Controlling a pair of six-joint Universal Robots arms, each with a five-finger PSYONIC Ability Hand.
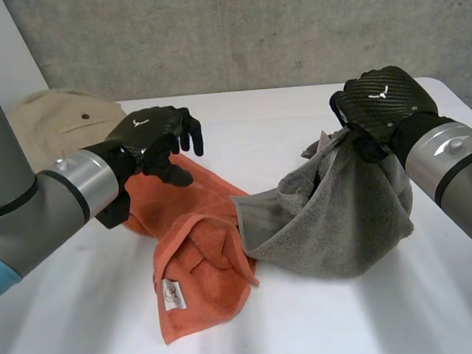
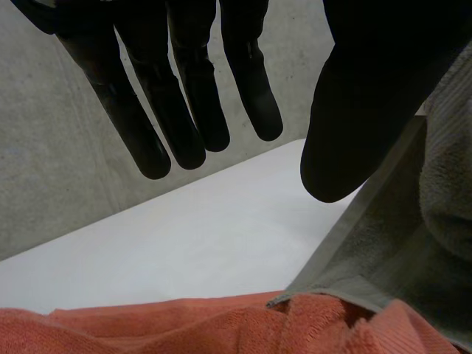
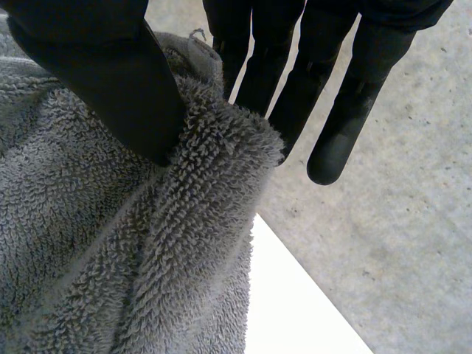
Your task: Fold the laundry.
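Grey towel (image 1: 336,218) in right hand's (image 1: 381,102) pinch; left hand (image 1: 156,138) slack above orange towel (image 1: 201,260), label (image 1: 174,293) illegible

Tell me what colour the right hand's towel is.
The towel is grey, clearest in the head view.

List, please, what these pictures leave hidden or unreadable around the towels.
- Head view: the left arm hides part of the beige fabric bag; its kind is unclear.
- Head view: the label on the orange towel is too small to read.
- Head view: the right hand turns its back, hiding its grip on the grey towel.
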